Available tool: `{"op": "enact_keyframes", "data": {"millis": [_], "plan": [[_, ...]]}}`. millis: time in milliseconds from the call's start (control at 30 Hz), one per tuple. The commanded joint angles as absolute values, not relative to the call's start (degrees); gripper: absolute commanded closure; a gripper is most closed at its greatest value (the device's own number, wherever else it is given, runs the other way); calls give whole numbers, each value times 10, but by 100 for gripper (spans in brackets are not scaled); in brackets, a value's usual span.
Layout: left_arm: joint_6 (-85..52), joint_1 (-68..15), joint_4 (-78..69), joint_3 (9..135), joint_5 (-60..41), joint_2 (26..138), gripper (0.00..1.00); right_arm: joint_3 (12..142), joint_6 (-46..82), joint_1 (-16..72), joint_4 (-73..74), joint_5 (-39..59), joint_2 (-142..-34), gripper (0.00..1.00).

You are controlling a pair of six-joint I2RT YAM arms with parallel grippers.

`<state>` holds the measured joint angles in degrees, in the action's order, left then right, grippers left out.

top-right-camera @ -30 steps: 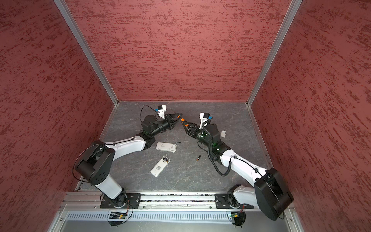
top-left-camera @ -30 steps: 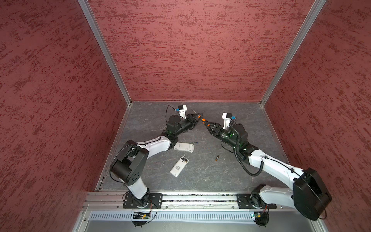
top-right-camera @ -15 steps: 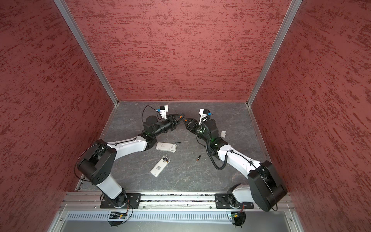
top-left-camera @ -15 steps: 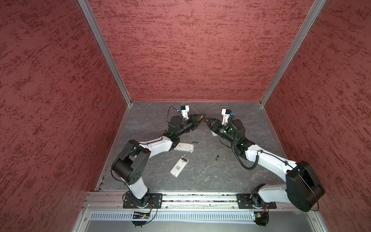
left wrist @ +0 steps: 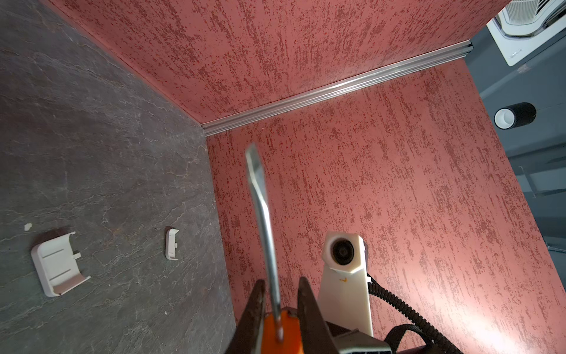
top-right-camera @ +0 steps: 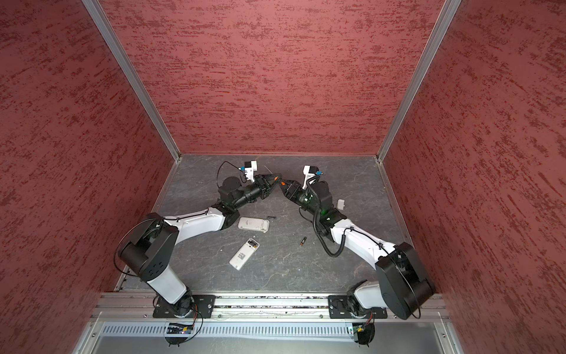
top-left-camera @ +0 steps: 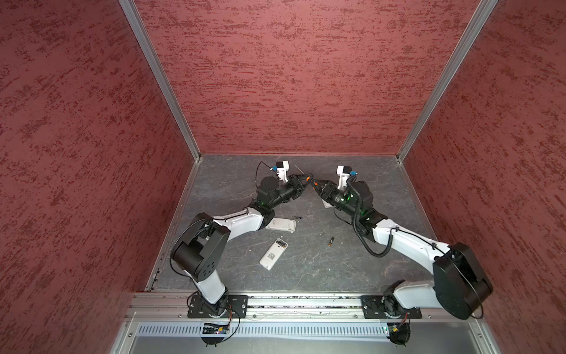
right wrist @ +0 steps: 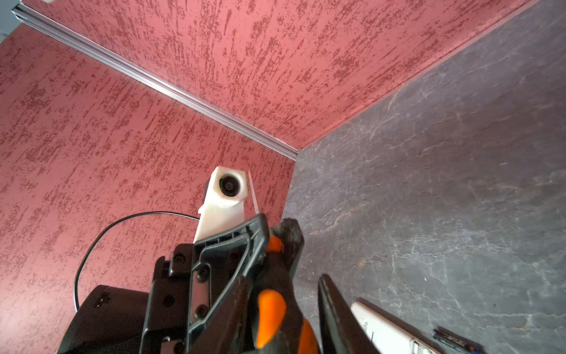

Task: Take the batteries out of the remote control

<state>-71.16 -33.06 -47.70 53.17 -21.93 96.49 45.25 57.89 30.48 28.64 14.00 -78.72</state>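
Observation:
Above the back of the floor my left gripper is shut on the orange-and-black handle of a screwdriver, its blade pointing away. My right gripper meets it tip to tip. It is open, with the screwdriver handle between its fingers and a gap on one side. Two white remote controls lie on the floor in both top views. One remote is partly under my left arm; the other remote lies nearer the front. One battery lies loose in the middle. A dark battery lies beside the far remote.
Two small white covers lie on the grey floor by the right arm; one cover shows in a top view. Red walls close in the back and both sides. A metal rail runs along the front.
My right gripper has moved slightly back, still meeting the left gripper. Its jaws have narrowed around the screwdriver handle. The left gripper stayed shut on the screwdriver.

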Motion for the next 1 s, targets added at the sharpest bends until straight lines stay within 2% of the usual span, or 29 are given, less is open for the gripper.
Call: {"op": "enact_keyframes", "data": {"millis": [0,300,367,467,500,633,667,800,967], "plan": [[-701,-329,-487,544,-218,965,100,457,595,302,301,145,-773,62],[-702,-332,-490,538,-219,965,100,463,594,301,304,155,-782,96],[-702,-331,-490,535,-218,963,100,465,590,301,297,155,-780,100],[-699,-327,-487,528,-218,956,100,470,580,298,280,162,-773,100],[-696,-322,-483,525,-217,951,95,471,575,297,270,166,-770,100],[-686,-292,-462,506,-231,925,62,475,548,290,213,190,-754,100],[-682,-285,-458,499,-233,918,57,477,541,288,197,194,-751,100],[-659,-250,-414,469,-243,869,47,493,503,282,121,221,-738,100],[-602,-189,-258,429,-252,776,47,512,458,279,36,254,-720,100]]}}
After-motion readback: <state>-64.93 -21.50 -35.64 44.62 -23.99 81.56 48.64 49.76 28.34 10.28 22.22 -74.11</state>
